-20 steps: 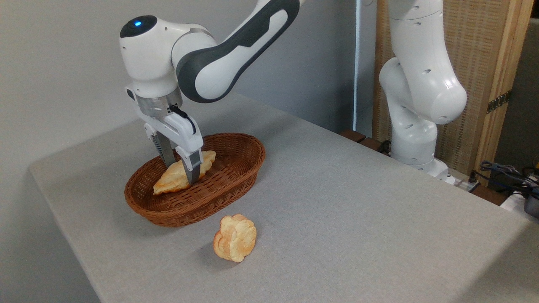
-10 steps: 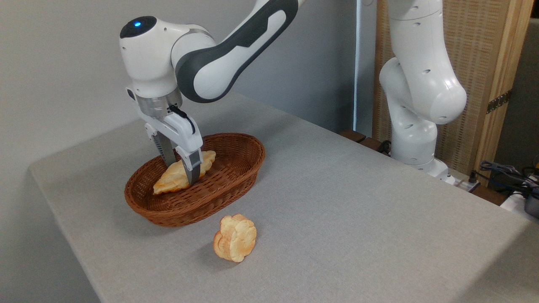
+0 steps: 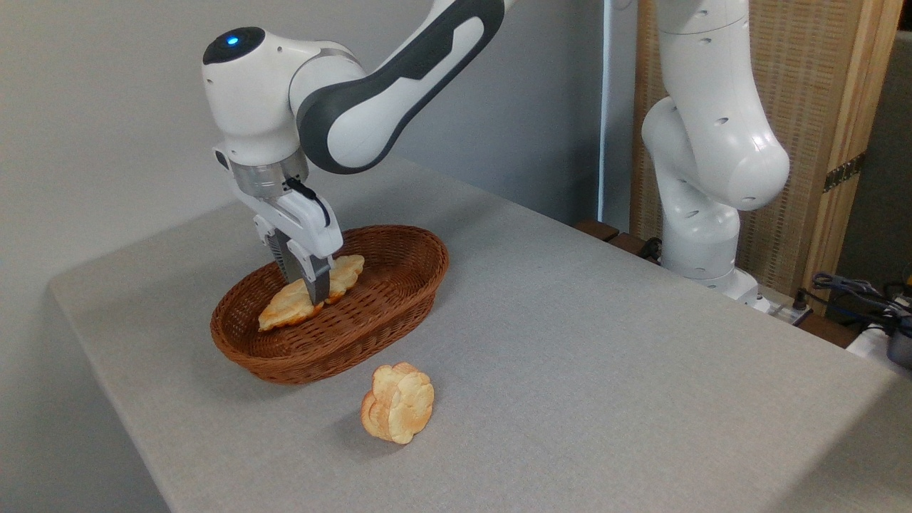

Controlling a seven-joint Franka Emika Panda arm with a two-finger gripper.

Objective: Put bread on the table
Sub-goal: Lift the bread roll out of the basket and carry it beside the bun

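The bread [image 3: 311, 294] lies lengthwise in the basket [image 3: 399, 299], and we see its middle between the jaws, which stand about half open and are still closing. One pointed end reaches out from the jaws toward the basket's near-left wall, the other toward its far side; whether the underside has left the weave we cannot tell. The gripper [image 3: 308, 283] comes straight down from above, fingers upright. Beyond the jaws, on the near side and outside the basket, a bun [image 3: 397, 402] stands on the table [image 3: 605, 342]; bare cloth stretches away from the jaws to the right. We judge the step in hand to be the grasp of the bread. Done well, a lift afterwards calls for a vertical rise until both ends pass over the rim, since a sideways pull could catch an end on the wicker and twist the soft pastry in so narrow a hold. Set-down should fall well apart from the bun.
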